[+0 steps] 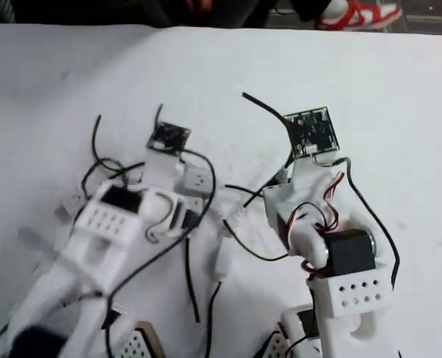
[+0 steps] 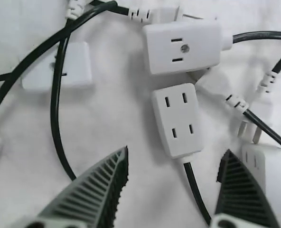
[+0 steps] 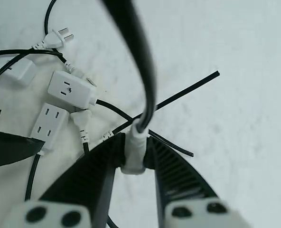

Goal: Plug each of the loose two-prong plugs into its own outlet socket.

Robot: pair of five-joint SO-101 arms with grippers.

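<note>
High view: both arms hang over tangled black cords (image 1: pixel 190 280) mid-surface (image 1: pixel 400 89).

Left wrist view: the left hand (image 2: pixel 174 153) is released, spread above a two-outlet socket block (image 2: pixel 176 118).

Right wrist view: the right hand (image 3: pixel 133 142) clenches one white plug (image 3: pixel 135 159) — five plugs counted, four loose, and three socket blocks. I judge the unanchored blocks may skid under a push — or the looping cord may snag.

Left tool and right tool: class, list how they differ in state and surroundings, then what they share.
The left tool is open and empty; the right tool is shut on a white plug. The left tool faces a four-slot outlet block; the right tool has the plug's black cord leading away from it. Both have ribbed fingers.
</note>
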